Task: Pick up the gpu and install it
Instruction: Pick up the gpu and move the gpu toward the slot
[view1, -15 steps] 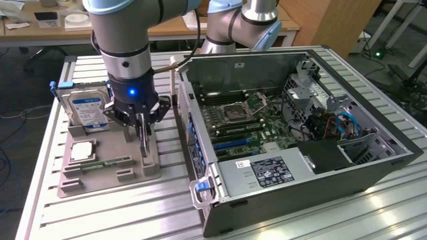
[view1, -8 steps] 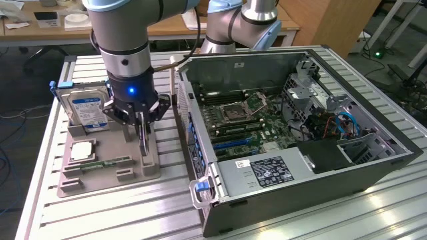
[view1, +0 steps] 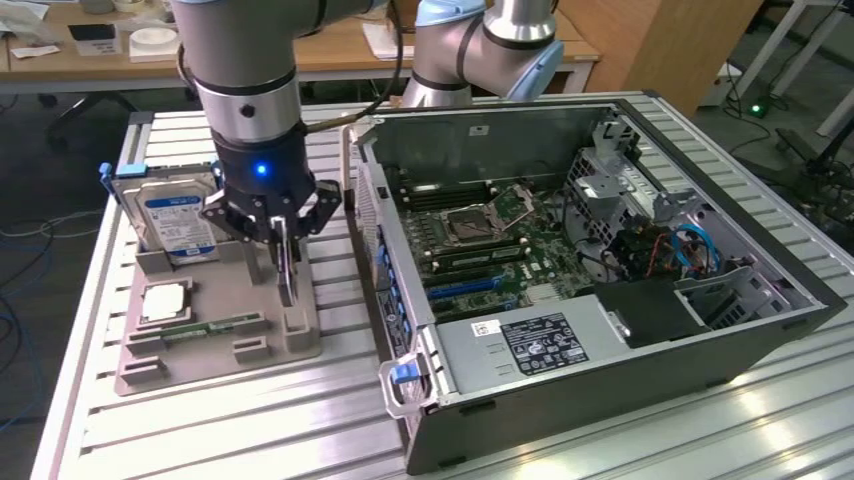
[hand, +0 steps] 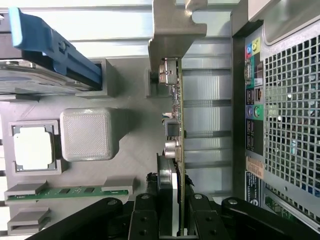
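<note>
The gpu (view1: 286, 268) stands on edge, a thin dark card over the grey holder tray (view1: 267, 348), beside the open computer case. My gripper (view1: 280, 236) comes straight down on its top edge. In the wrist view the gpu (hand: 179, 125) appears edge-on, with its pale metal bracket (hand: 172, 35) at the far end. The black fingers (hand: 145, 220) press on both faces of the card, so the gripper (hand: 172, 220) is shut on it. I cannot tell whether the card's lower edge still rests in the tray.
The tray also holds a hard drive with a blue label (view1: 174, 225), a square processor (view1: 163, 300) and a green memory stick (view1: 214, 327). The open computer case (view1: 747, 330) with its motherboard (view1: 494, 250) lies at the exterior view's right. A second arm (view1: 481, 50) stands behind.
</note>
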